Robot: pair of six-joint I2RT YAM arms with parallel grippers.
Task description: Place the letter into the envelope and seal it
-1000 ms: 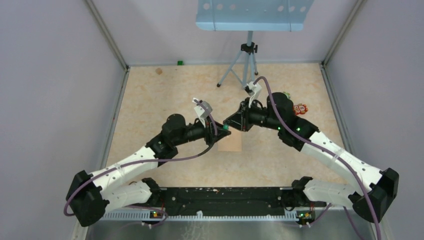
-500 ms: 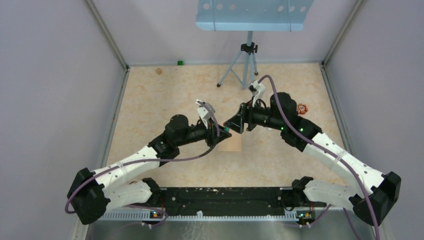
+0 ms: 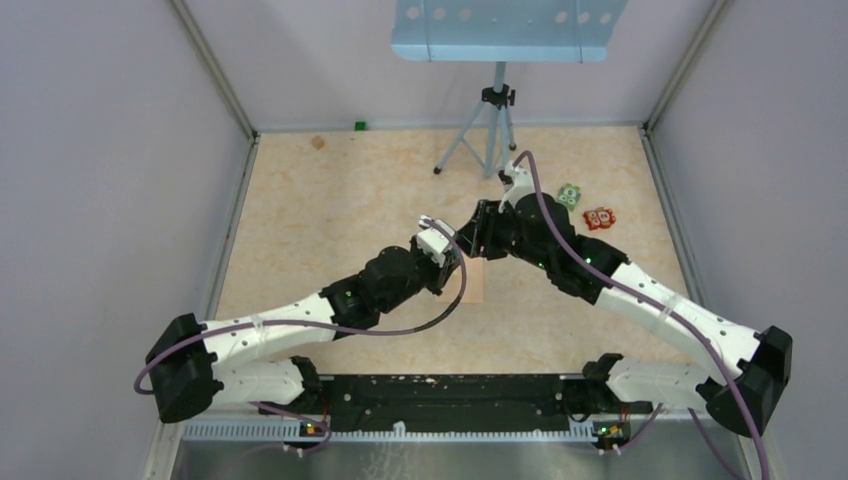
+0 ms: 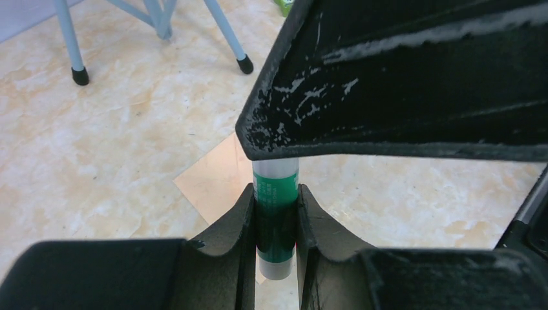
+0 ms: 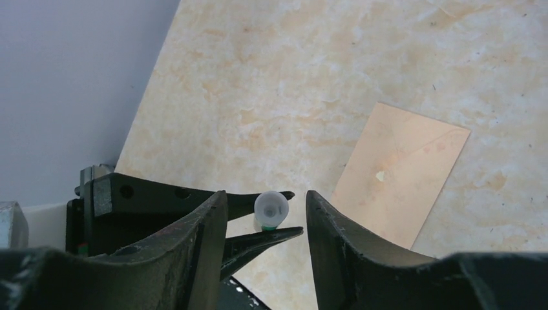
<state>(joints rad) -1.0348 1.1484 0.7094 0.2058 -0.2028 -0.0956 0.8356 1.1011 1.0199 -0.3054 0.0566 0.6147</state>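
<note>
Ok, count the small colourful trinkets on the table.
2. A green one lies far right on the table; a red-orange one beside it, slightly nearer. The right arm may hide more.

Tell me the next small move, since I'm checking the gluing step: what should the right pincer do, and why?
Probably close the right pincer on the white end of the glue stick. Its fingers stand apart on either side of that end, not touching, while the left pincer grips the green barrel near the envelope.

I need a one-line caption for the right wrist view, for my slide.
Open right hand straddles the glue stick gripped by the left hand; the envelope lies flat on the table.
</note>
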